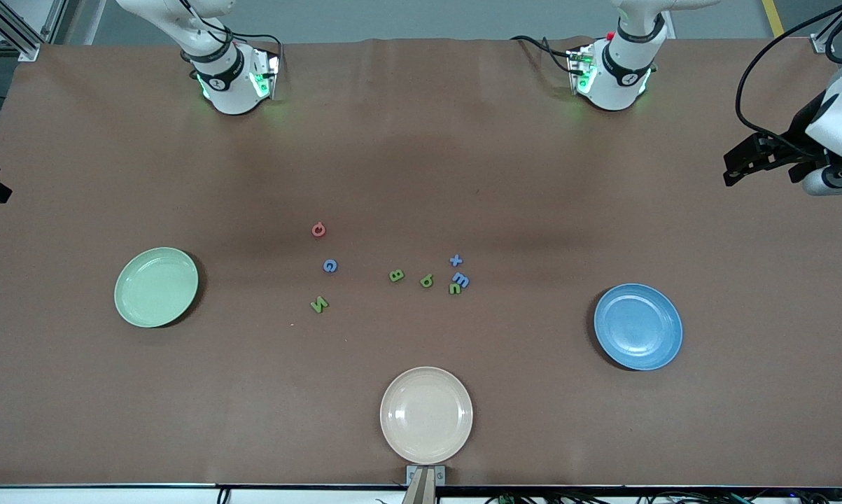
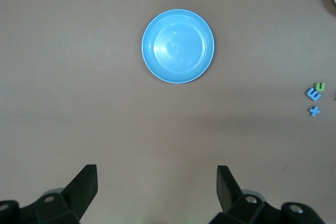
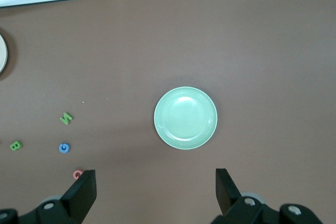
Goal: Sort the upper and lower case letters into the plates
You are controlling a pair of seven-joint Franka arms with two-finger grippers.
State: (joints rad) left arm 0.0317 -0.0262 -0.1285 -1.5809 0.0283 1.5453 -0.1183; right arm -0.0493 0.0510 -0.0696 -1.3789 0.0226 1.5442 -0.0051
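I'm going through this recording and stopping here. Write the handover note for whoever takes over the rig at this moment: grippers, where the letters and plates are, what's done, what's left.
Left gripper: open, holding nothing, up over the left arm's end of the table.
Right gripper: open, holding nothing, up over the right arm's end.
Light green plate lies toward the right arm's end, blue plate toward the left arm's end, beige plate nearest the front camera. All three hold nothing.
All eight letters lie loose mid-table: red letter, blue G, green N, green B, another green letter, then a tight cluster of two blue and one green.
Done: nothing sorted. Left: all eight.
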